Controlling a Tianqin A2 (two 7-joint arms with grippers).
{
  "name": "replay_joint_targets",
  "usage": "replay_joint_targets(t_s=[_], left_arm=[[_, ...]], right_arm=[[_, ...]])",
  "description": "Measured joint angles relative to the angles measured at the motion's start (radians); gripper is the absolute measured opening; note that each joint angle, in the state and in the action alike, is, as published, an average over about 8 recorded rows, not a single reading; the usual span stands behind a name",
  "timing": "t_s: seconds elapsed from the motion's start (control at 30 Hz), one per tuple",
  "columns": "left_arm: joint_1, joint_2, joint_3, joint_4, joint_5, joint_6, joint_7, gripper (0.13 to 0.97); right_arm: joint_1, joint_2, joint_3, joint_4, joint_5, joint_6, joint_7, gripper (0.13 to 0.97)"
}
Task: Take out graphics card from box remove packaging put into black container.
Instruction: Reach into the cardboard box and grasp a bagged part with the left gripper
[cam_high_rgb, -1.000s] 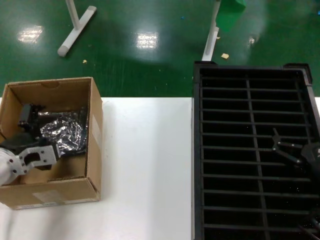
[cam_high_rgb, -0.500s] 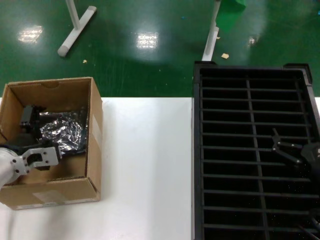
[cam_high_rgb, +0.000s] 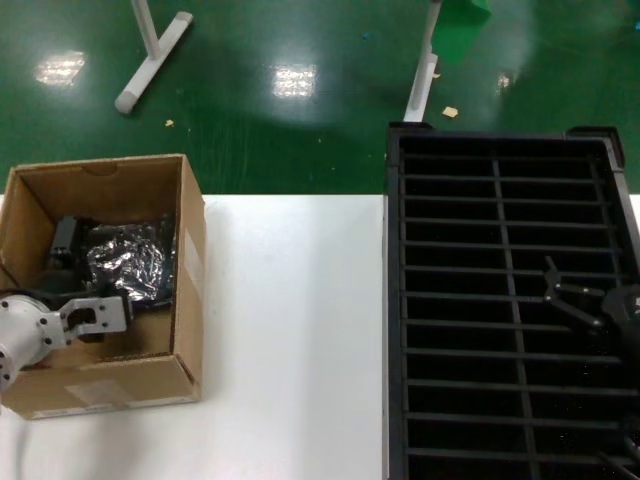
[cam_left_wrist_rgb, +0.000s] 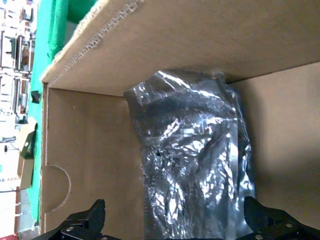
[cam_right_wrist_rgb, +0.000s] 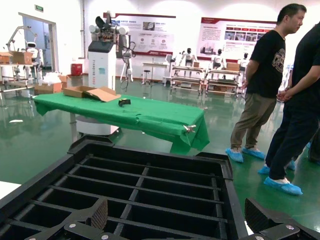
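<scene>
Left gripper (cam_left_wrist_rgb: 172, 225): jaws wide, nothing held, poised inside box (cam_high_rgb: 120, 385) over bagged graphics card (cam_left_wrist_rgb: 192, 170). Risk: slick packaging pinched alone, card slipped out. Right gripper (cam_high_rgb: 572, 300): spread, empty, parked above black container (cam_high_rgb: 500, 150).

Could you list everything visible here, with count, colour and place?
Box: one, brown cardboard, on the table's left side, open.
Bag: one, shiny silver-grey, crumpled, inside the box.
Crate: one, black, ribbed into slots, at the table's right side.
Table: one, white, under the box.
Floor: green, beyond the table.
Stand legs: two, white, on the floor.
People: two, dark shirts, behind the crate in the right wrist view.
Left gripper: open, inside the box beside the bag.
Right gripper: black, open, over the crate.
</scene>
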Motion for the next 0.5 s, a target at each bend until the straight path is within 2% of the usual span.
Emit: replay_joint_targets(t_s=[0.33, 0.5], left_arm=[[0.004, -0.018, 0.000, -0.036, 0.000, -0.023, -0.003, 0.959], [0.008, -0.027, 0.000, -0.051, 0.000, -0.032, 0.006, 0.915]], right_arm=[[0.000, 0.000, 0.000, 0.000, 0.000, 0.000, 0.000, 0.966], [0.000, 0.000, 0.000, 0.000, 0.000, 0.000, 0.000, 0.966]])
